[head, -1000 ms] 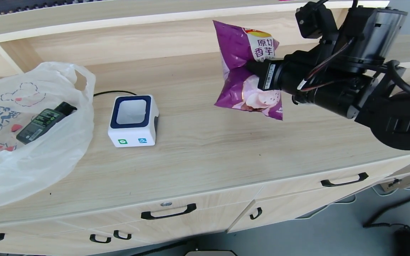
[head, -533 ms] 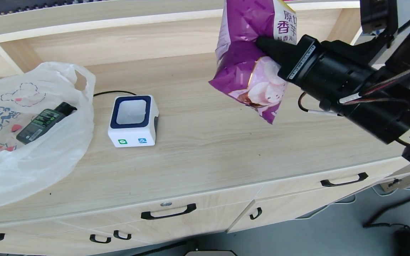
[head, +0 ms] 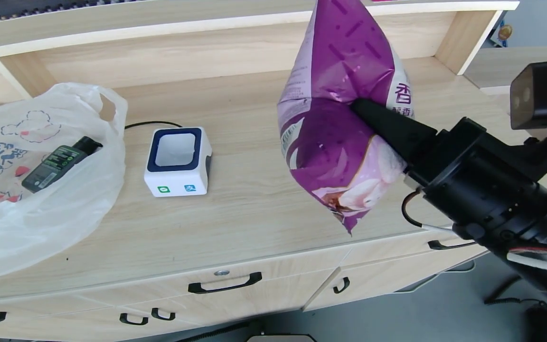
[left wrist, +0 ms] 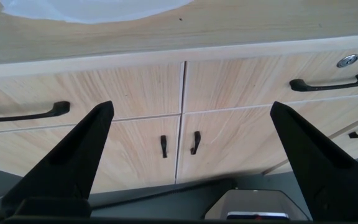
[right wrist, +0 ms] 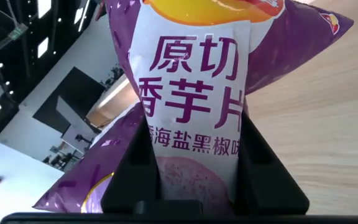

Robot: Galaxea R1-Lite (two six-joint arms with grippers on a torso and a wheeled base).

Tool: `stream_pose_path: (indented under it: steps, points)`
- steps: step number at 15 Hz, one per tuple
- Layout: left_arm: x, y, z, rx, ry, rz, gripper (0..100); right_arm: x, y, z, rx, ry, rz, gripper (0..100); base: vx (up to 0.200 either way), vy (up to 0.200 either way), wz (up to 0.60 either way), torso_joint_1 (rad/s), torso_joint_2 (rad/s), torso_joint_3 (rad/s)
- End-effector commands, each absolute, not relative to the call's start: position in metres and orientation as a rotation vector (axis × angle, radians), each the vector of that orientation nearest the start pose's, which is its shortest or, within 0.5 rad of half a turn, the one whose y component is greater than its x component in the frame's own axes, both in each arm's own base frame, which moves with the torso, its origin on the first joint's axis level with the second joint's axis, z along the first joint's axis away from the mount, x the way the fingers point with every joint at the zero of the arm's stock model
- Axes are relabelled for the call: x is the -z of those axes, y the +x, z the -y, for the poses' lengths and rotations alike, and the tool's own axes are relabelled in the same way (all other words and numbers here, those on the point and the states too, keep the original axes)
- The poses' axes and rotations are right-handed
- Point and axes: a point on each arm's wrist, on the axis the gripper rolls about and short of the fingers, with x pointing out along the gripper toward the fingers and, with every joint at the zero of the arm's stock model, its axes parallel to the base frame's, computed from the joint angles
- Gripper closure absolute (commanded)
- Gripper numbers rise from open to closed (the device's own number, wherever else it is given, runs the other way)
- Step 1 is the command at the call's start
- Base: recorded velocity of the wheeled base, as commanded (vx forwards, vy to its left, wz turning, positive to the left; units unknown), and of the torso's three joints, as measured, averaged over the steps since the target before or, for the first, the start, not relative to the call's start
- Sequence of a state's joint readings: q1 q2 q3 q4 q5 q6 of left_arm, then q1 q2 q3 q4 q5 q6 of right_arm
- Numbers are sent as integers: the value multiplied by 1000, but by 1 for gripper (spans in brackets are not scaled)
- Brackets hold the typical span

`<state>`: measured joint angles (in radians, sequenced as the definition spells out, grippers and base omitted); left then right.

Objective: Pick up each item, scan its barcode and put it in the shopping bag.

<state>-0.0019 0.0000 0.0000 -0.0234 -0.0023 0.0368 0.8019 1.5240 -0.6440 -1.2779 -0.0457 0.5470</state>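
Head: right gripper (head: 358,104) pinches purple chip bag (head: 335,142) mid-body, aloft above counter (head: 254,204), well right of scanner (head: 177,160). Risk: slick film slips out; barcode may miss the scanner window.

Left wrist: left gripper (left wrist: 191,107) spread, empty.

Right wrist: fingers (right wrist: 134,163) squeeze the bag's waist; chips could crush.

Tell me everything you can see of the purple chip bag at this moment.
The purple chip bag is a glossy, foil-looking pouch, puffed with air, with a white printed panel and pale chip slices pictured at its lower end. The right gripper is shut across its middle, pinching a crease there. The bag hangs tilted in the air above the wooden counter, one bottom corner pointing down near the front edge, to the right of the scanner. Nothing else touches it.
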Motion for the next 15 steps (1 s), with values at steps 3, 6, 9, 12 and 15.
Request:
stream_pose_path:
  steps: [3,6,9,12,15]
  points:
    - [-78,-23,0,2,48,25,0,-232,139,-166,-914,804,36,100,0,0,0,0,0,0]
    - [-78,-23,0,4,58,25,0,-232,121,-157,-972,894,14,100,0,0,0,0,0,0]
    - [-78,-23,0,2,61,25,0,-239,112,-152,-1033,972,-2,100,0,0,0,0,0,0]
    - [-78,-23,0,5,80,25,0,-238,108,-150,-1094,976,-36,100,0,0,0,0,0,0]
    - [-78,-23,0,4,84,25,0,-244,103,-145,-1175,1005,-54,100,0,0,0,0,0,0]
